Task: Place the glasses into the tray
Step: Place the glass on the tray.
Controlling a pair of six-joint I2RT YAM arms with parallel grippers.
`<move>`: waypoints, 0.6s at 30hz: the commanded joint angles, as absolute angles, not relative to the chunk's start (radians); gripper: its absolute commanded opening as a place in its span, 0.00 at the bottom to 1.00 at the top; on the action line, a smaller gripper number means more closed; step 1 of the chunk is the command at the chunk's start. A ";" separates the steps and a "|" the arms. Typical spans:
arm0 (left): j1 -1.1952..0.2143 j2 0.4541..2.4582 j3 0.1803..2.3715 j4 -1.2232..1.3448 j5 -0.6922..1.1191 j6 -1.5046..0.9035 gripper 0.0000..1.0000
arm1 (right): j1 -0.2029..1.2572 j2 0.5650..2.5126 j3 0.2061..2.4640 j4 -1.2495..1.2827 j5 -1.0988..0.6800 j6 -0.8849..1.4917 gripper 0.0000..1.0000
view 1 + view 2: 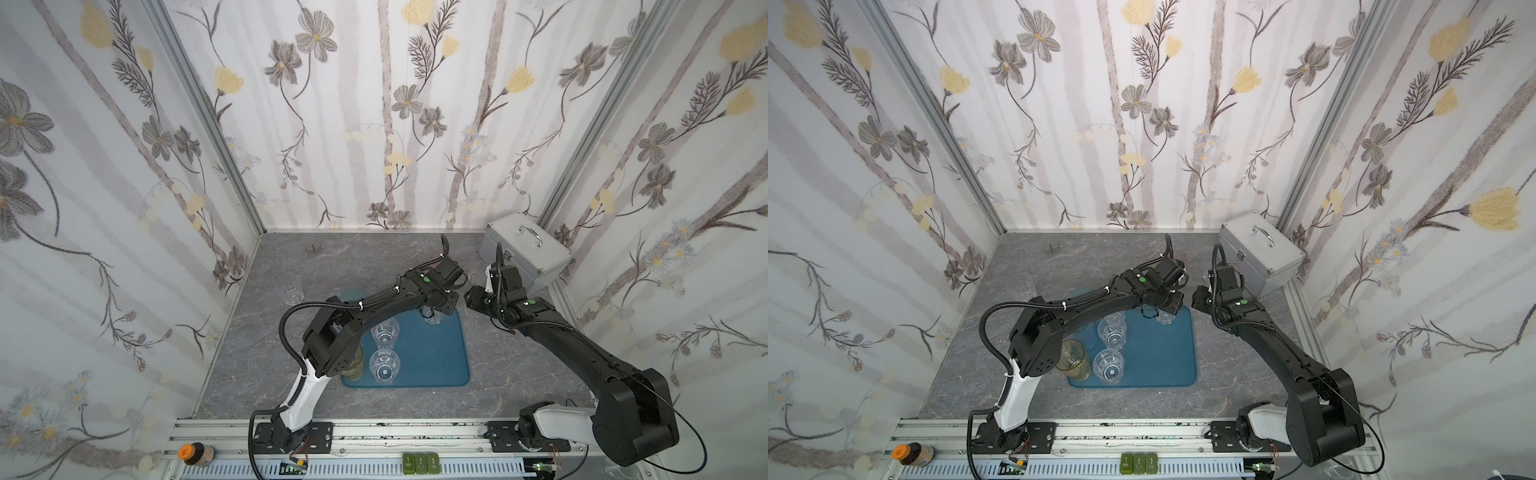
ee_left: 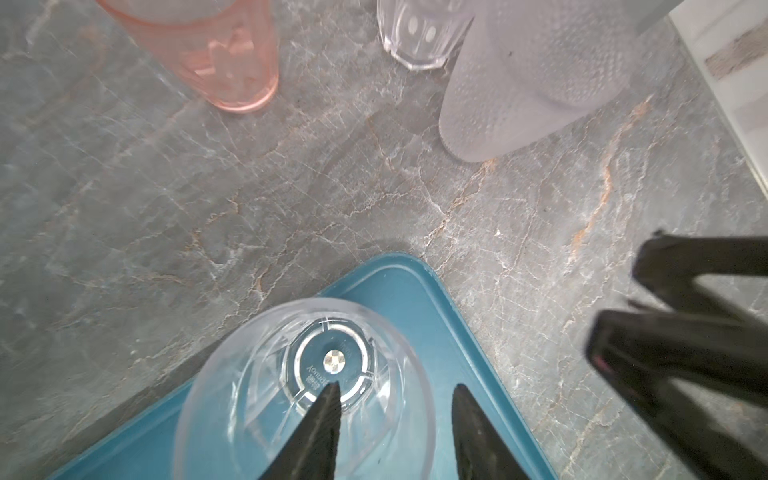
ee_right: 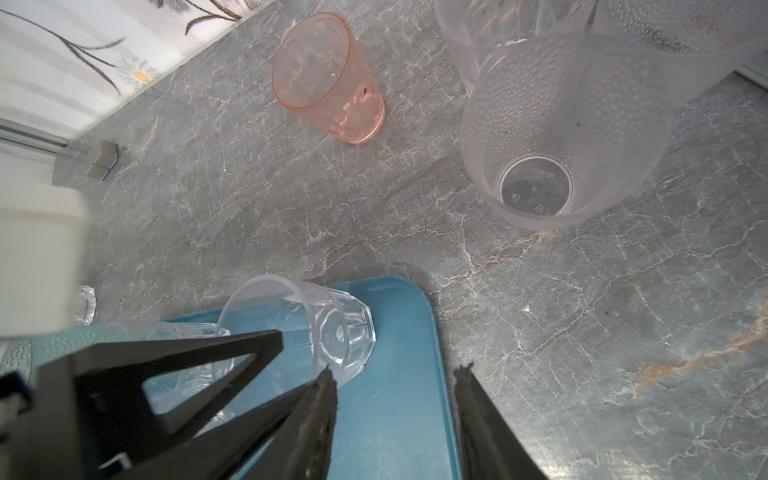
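Note:
The teal tray (image 1: 440, 357) (image 1: 1169, 353) lies mid-table. Two clear faceted glasses (image 1: 385, 332) (image 1: 384, 366) and an amber one (image 1: 355, 365) stand in it. A third clear glass (image 2: 299, 386) (image 3: 320, 332) stands upright in the tray's far right corner (image 2: 415, 282). My left gripper (image 2: 395, 387) is open over it, one finger inside the glass and the other outside its rim, not pinching. My right gripper (image 3: 395, 370) is open and empty above the tray's right edge (image 3: 436, 395), close beside the left one. On the table beyond the tray stand a pink glass (image 3: 328, 79) (image 2: 216, 54) and a frosted white glass (image 3: 557, 137) (image 2: 532, 83).
A silver metal case (image 1: 528, 249) sits at the back right corner, behind more clear and frosted glasses (image 3: 498, 29). Another clear glass (image 1: 294, 293) stands left of the tray. Small grey blocks (image 1: 311, 248) lie by the back wall. Both wrists crowd the tray's far right corner.

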State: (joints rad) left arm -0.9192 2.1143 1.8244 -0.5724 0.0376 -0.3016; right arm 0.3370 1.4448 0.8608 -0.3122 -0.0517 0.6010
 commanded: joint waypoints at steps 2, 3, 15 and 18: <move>-0.916 2.068 1.835 -0.565 0.043 -0.295 0.51 | 0.389 1.461 0.878 -0.304 -0.083 0.610 0.48; -0.916 2.060 1.836 -0.565 0.047 -0.292 0.52 | 0.408 1.467 0.887 -0.305 -0.079 0.613 0.48; -0.740 1.792 1.626 -0.529 -0.072 -0.231 0.54 | 0.471 1.588 0.978 -0.275 -0.072 0.627 0.49; -0.653 1.693 1.483 -0.474 -0.093 -0.241 0.55 | 0.468 1.664 1.019 -0.287 -0.047 0.604 0.48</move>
